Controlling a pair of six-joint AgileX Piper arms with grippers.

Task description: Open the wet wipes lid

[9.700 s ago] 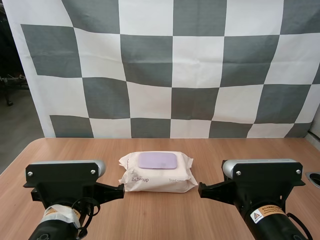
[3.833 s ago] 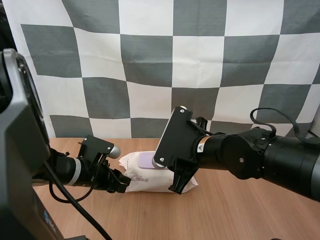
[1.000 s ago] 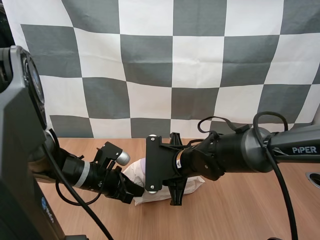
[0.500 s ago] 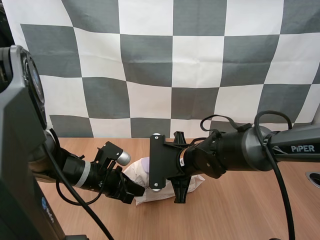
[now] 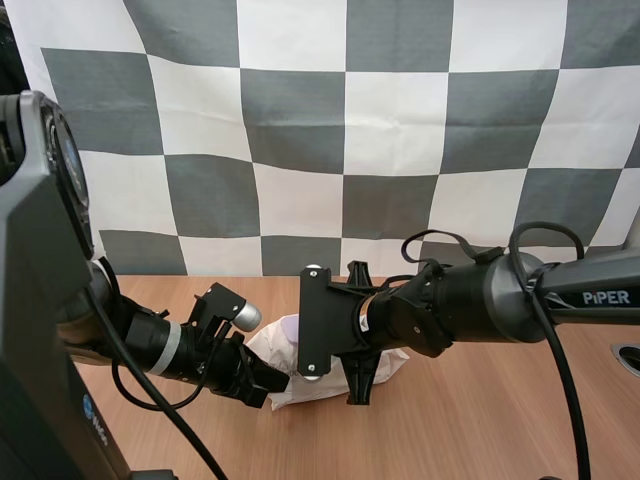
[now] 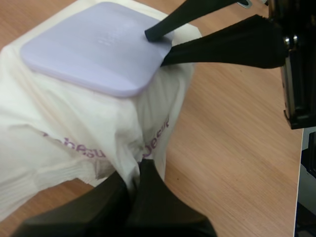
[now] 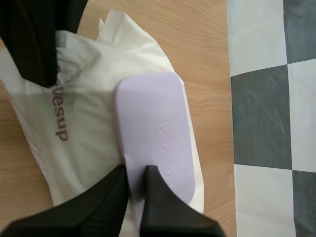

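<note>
The white wet wipes pack (image 5: 285, 390) lies on the wooden table (image 5: 480, 420), its flat lilac lid (image 6: 94, 47) facing up. My left gripper (image 5: 272, 385) is shut on the crumpled wrapper at the pack's (image 6: 74, 113) front corner, pinching the film between its tips (image 6: 134, 180). My right gripper (image 5: 358, 385) comes in from the other side. Its tips (image 7: 134, 185) close on the lid's (image 7: 153, 128) edge, one finger on top of the lid and one at its rim. The lid lies flat on the pack (image 7: 84, 123).
Bare table stretches to the right of the pack. A small round dark fitting (image 5: 630, 358) sits at the table's right edge. Both arms crowd the space around the pack.
Over the last second my right gripper has shifted slightly up and to the right at the lid. The left gripper and the pack have stayed put.
</note>
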